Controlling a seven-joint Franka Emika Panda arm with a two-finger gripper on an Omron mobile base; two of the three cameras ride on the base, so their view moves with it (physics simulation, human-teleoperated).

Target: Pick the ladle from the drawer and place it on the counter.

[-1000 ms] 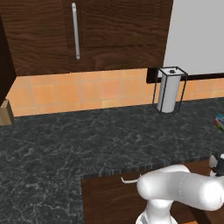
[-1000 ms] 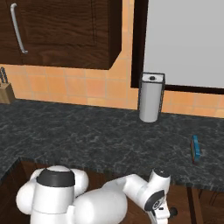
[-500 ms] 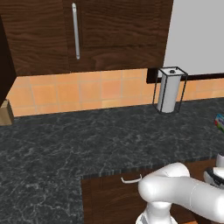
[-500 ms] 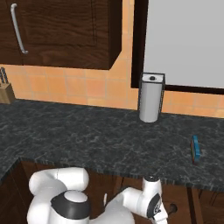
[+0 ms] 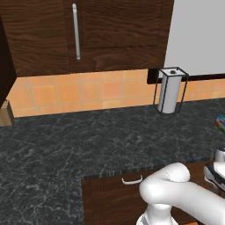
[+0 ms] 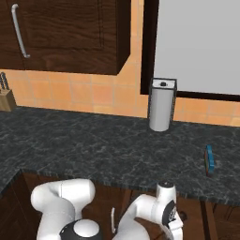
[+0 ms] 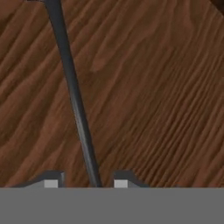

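Where wood lines drawer (image 7: 166,87): ladle (image 7: 74,96)

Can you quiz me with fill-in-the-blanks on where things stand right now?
1. In the hand view the ladle handle runs between the pincer ____.
2. The ladle lies on a ____ drawer floor.
3. The paper-towel holder stands on the ____.

Missing: fingertips; wooden; counter
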